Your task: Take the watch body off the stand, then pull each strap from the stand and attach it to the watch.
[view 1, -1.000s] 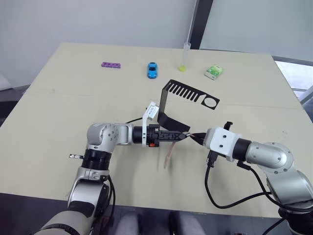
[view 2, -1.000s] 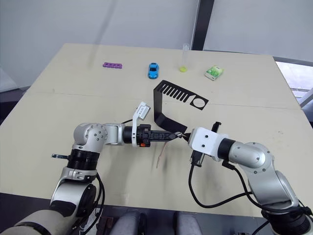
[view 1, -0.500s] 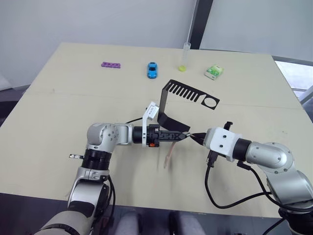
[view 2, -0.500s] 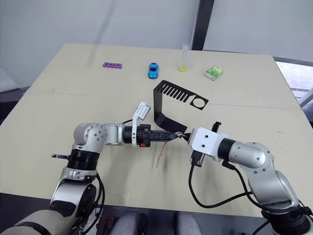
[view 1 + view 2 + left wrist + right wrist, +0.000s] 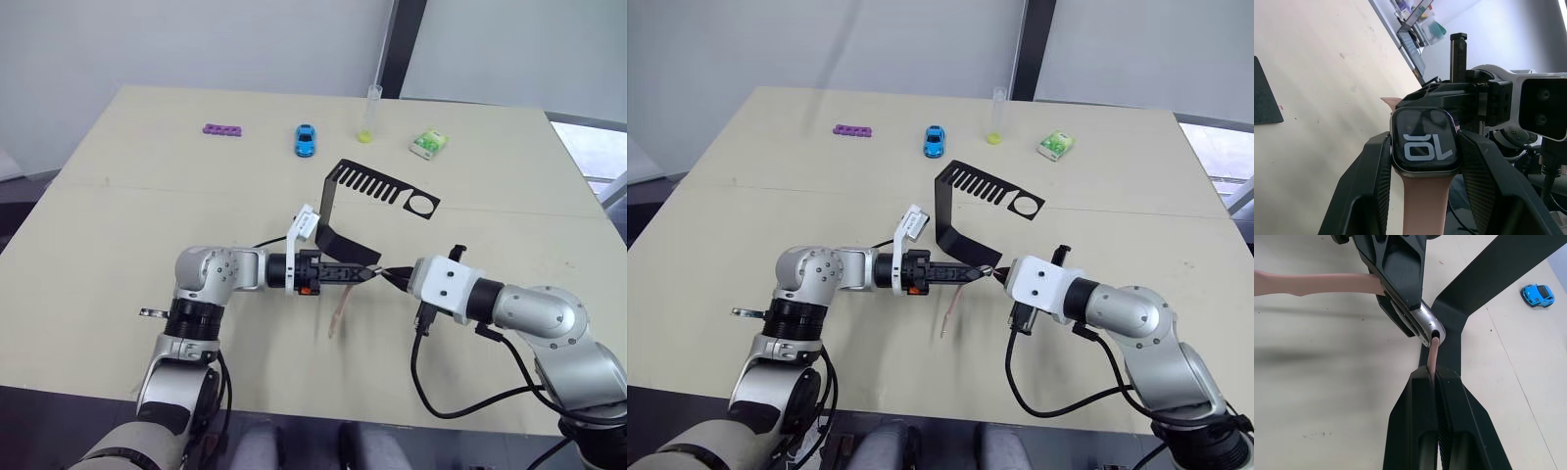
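Left hand (image 5: 1422, 161) is clamped on the watch body (image 5: 1423, 142), held above the worktop (image 5: 147, 206) just in front of the stand (image 5: 377, 196); first strap (image 5: 338, 311) is already on, hanging down. Right hand (image 5: 1434, 374) pinches the second strap (image 5: 1433, 351), its long axis in line with the case's free slot, tip at the mouth. The two hands meet nose to nose, so seating looks like a straight push along that axis.

The two head views looked down and forward over the table (image 5: 118, 235) from above, sharing nearly the same scene, slightly offset sideways. Each wrist camera sat very close behind its own fingers, both facing the watch (image 5: 1422, 142) held between the arms, from opposite sides.
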Controlling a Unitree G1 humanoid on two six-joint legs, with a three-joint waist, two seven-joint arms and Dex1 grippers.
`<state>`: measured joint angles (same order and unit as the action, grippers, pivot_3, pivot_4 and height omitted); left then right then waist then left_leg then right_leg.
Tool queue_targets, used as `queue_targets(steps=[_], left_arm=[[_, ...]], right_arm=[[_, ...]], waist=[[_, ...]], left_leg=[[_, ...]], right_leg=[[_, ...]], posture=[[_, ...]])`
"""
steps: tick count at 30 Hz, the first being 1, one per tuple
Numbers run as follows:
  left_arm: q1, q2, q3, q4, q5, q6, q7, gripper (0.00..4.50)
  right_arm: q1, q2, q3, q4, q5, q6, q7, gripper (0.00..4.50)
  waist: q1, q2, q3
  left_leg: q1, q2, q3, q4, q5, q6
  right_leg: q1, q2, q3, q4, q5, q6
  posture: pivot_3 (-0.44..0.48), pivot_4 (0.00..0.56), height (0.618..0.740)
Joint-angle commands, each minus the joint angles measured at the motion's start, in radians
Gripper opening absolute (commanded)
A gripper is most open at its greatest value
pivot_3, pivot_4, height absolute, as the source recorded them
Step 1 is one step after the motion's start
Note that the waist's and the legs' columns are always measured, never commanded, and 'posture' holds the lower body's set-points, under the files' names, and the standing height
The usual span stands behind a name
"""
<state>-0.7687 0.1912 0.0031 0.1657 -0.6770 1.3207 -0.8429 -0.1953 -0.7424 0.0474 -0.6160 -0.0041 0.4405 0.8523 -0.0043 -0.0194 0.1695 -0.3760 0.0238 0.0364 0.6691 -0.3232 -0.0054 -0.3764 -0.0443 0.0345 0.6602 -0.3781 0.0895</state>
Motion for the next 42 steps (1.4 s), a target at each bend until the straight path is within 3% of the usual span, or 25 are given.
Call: queue_targets(steps=[1,20,24,28,30,31,36,42], left_arm=[[-0.017,-0.03,-0.018,-0.041,-0.06,0.003,-0.031,1.58],[-0.027,-0.002,-0.037,0.016,-0.018,-0.067,-0.035,1.58],[-0.029,0.025,-0.073,0.009,0.003,-0.102,-0.057,1.58],[-0.02,0.105,-0.157,-0.055,0.044,-0.196,-0.129,1.58],[0.0,0.18,-0.224,-0.127,0.091,-0.303,-0.201,1.58],[0.012,0.217,-0.255,-0.162,0.118,-0.363,-0.238,1.58],[0.069,0.338,-0.319,-0.258,0.219,-0.628,-0.358,1.58],[0.152,0.421,-0.35,-0.315,0.374,-1.01,-0.435,1.58]], right_arm=[[-0.01,0.0,-0.012,-0.054,0.023,-0.009,-0.015,0.0],[0.009,-0.022,-0.053,-0.128,0.041,-0.008,-0.02,0.0],[0.017,-0.025,-0.078,-0.144,0.072,0.006,-0.011,1.34],[0.052,-0.054,-0.186,-0.186,0.224,0.06,0.057,3.19],[0.085,-0.054,-0.285,-0.198,0.379,0.127,0.095,4.27],[0.101,-0.054,-0.331,-0.2,0.455,0.164,0.11,4.46],[0.176,-0.098,-0.447,-0.191,0.654,0.255,0.146,4.46],[0.223,-0.144,-0.468,-0.198,0.768,0.284,0.15,4.46]], waist=[[0.0,0.0,0.0],[0.0,0.0,0.0],[0.0,0.0,0.0],[0.0,0.0,0.0],[0.0,0.0,0.0],[0.0,0.0,0.0],[0.001,0.0,0.0],[0.0,0.0,0.0]], left_leg=[[0.0,0.0,0.0,0.0,0.0,0.0],[0.0,0.0,0.0,0.0,0.0,0.0],[0.0,0.0,0.0,0.0,0.0,0.0],[0.0,0.0,0.0,-0.001,0.0,0.0],[0.0,0.0,0.0,-0.001,0.0,0.0],[0.0,0.0,0.0,-0.001,0.0,0.0],[0.001,0.0,0.0,-0.002,0.0,0.0],[0.001,0.001,0.0,-0.003,0.0,0.0]], right_leg=[[0.0,0.0,0.0,0.0,0.0,0.0],[0.0,0.0,0.0,0.0,0.0,0.0],[0.0,0.0,0.0,0.0,0.0,0.0],[0.0,0.0,0.0,0.0,0.0,0.0],[0.0,0.0,0.0,-0.001,0.0,0.0],[0.0,0.0,0.0,-0.001,0.0,0.0],[0.001,0.0,0.0,-0.002,0.0,0.0],[0.001,0.0,0.001,-0.003,0.0,0.0]], posture=[[0.0,0.15,0.74],[0.0,0.15,0.74],[0.0,0.15,0.74],[0.0,0.15,0.74],[0.0,0.15,0.74],[0.0,0.15,0.74],[0.0,0.15,0.74],[0.0,0.15,0.74]])
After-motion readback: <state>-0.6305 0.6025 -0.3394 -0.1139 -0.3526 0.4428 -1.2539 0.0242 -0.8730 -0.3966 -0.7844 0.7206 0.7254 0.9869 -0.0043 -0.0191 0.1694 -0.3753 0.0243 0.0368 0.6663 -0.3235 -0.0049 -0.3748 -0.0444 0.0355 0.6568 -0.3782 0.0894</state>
